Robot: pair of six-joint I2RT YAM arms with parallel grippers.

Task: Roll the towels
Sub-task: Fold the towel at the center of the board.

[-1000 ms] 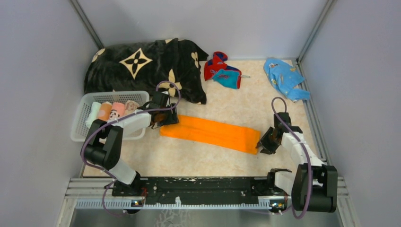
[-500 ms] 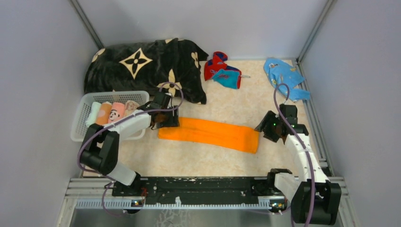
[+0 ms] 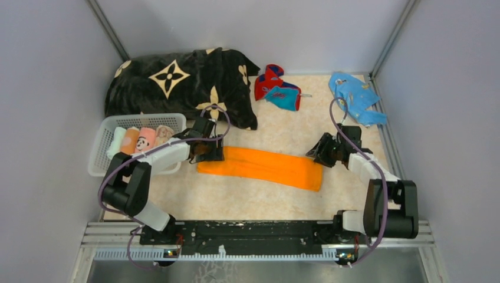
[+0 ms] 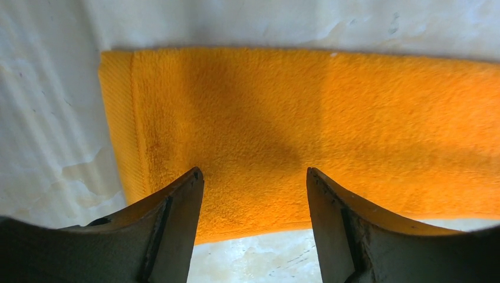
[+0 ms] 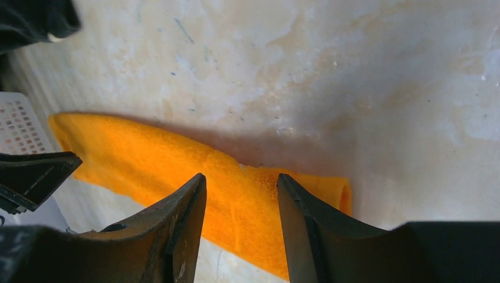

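The orange towel (image 3: 259,167) lies flat on the table (image 3: 247,200) as a long folded strip. It runs left to right across the middle, and its right end slants a little toward my side.

My left gripper (image 4: 255,174) is over the strip's left end, close to the short hemmed edge. Its fingers are spread, with orange cloth showing between them, and nothing is pinched. I cannot tell from either view whether the tips press on the cloth or hang just above it.

My right gripper (image 5: 242,177) is at the far edge of the strip's right end, about half open and holding nothing. In the wrist view, the folded end of the towel shows between and beyond its fingers.

A white basket (image 3: 100,168) stands just left of the left gripper. It holds four short rolled towels (image 3: 141,138) side by side: pale green, orange, pink with a panda face, and beige.

A red-and-teal towel (image 3: 277,88) lies crumpled near the back wall. A blue cloth (image 3: 355,97) lies in the back right corner. A black blanket (image 3: 177,82) with beige flower shapes fills the back left, behind the basket.
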